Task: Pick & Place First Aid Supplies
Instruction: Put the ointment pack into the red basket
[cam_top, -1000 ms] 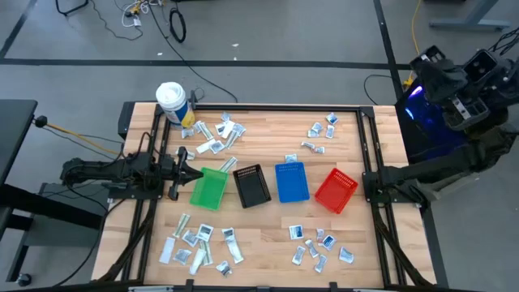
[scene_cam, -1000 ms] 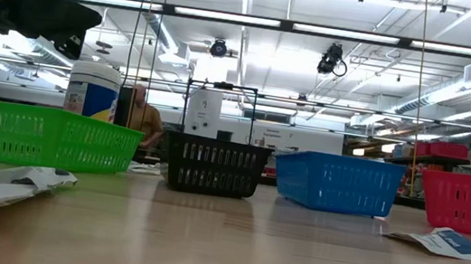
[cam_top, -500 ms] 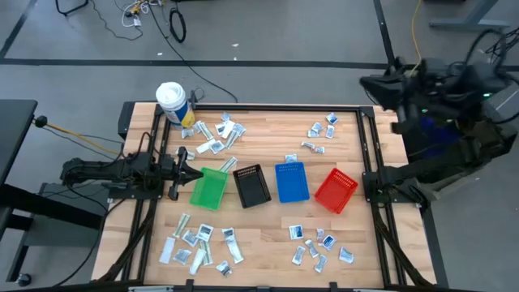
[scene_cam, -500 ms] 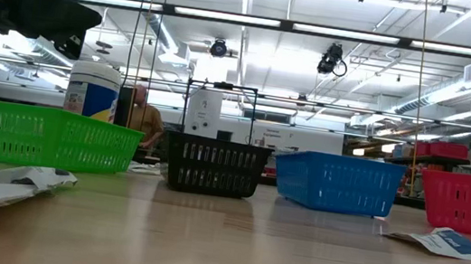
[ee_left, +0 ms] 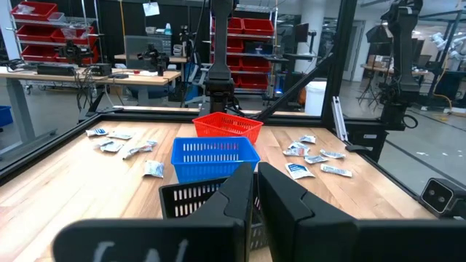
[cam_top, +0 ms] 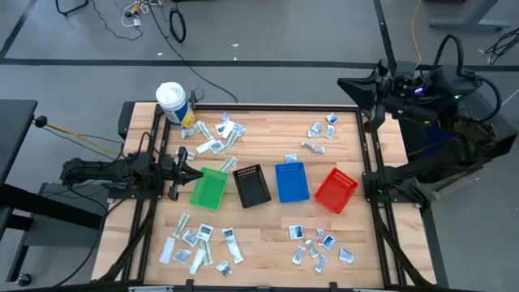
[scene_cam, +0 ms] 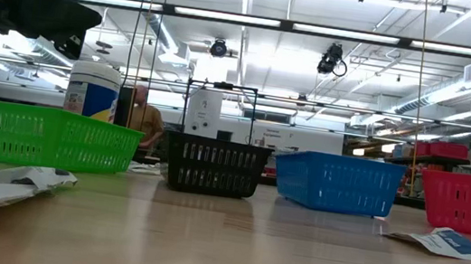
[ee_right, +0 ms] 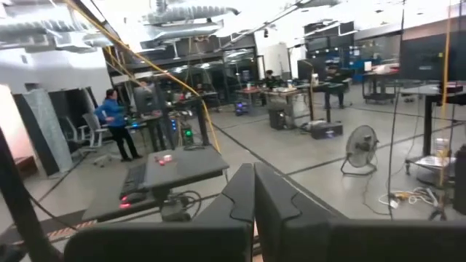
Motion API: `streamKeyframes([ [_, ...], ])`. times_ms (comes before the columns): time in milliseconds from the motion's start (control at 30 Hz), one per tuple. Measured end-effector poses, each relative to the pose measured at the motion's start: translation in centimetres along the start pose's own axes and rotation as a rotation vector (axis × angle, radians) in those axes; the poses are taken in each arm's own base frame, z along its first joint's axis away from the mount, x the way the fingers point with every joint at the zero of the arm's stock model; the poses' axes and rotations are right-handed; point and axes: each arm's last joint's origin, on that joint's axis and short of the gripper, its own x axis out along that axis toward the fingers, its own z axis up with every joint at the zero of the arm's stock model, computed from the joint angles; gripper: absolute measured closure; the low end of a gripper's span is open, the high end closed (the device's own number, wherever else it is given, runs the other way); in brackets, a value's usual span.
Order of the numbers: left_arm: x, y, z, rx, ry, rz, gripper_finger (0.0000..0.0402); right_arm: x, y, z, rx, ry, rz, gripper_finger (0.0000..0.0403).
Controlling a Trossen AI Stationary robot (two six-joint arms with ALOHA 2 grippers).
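White tub (cam_top: 171, 100) stands at the table's (cam_top: 268, 227) far left corner. Green bin (cam_top: 209, 189), black bin (cam_top: 251, 185), blue bin (cam_top: 292, 182), red bin (cam_top: 336, 191) in a row across the table's middle.

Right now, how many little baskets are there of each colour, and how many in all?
Green bin: 1
Black bin: 1
Blue bin: 1
Red bin: 1
Total: 4 bins, standing in a row across the middle of the table.
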Motion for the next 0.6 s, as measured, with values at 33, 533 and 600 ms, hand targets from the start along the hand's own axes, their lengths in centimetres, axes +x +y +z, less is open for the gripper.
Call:
streamKeyframes([
  [33, 0.0, 0.0, 0.0, 0.0, 0.0, 0.0, 0.0369, 0.1, 0.0, -0.1, -0.002, 0.003, 0.0, 0.0399],
  [533, 0.0, 0.0, 0.0, 0.0, 0.0, 0.0, 0.0369, 3.7, 0.9, -1.6, -0.13, 0.04, -0.012, 0.0399],
  [600, 0.0, 0.0, 0.0, 0.0, 0.0, 0.0, 0.0369, 4.0, 0.9, -1.8, -0.134, 0.049, -0.028, 0.0399],
])
